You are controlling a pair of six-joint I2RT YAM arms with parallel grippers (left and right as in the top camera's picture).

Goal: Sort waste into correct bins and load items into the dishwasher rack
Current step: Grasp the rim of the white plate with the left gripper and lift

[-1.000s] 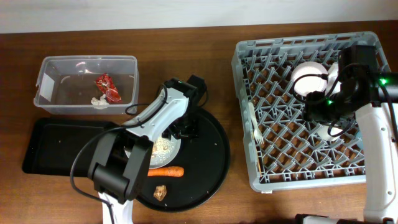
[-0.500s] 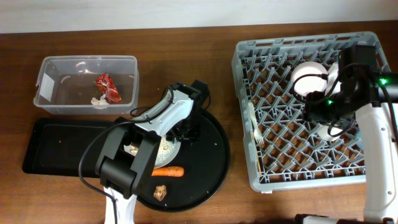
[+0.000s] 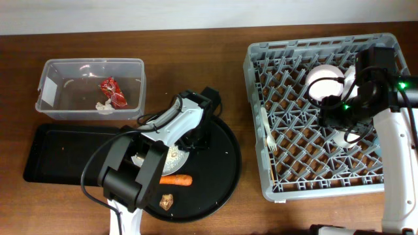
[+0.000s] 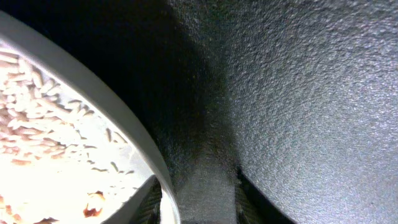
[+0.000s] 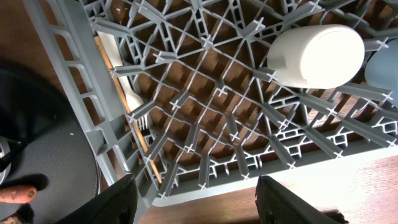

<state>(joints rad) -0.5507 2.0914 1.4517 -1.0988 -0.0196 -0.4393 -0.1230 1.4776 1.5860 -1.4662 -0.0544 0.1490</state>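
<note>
The white plate, strewn with beige rice scraps, lies on the large round black tray. My left gripper is at its far right rim. In the left wrist view the rim runs between the fingers of the left gripper, which is closing on it. An orange carrot and a brown chunk lie in front. The red wrapper is in the clear tub. My right gripper hovers open over the grey rack, which holds the bowl, white cup, blue cup, fork and stick.
The flat black tray lies in front of the tub, left of the round tray. The rack's grid is below my right gripper. Brown table shows between the round tray and the rack.
My left gripper has come down a little at the plate's rim. The right arm has not moved.
</note>
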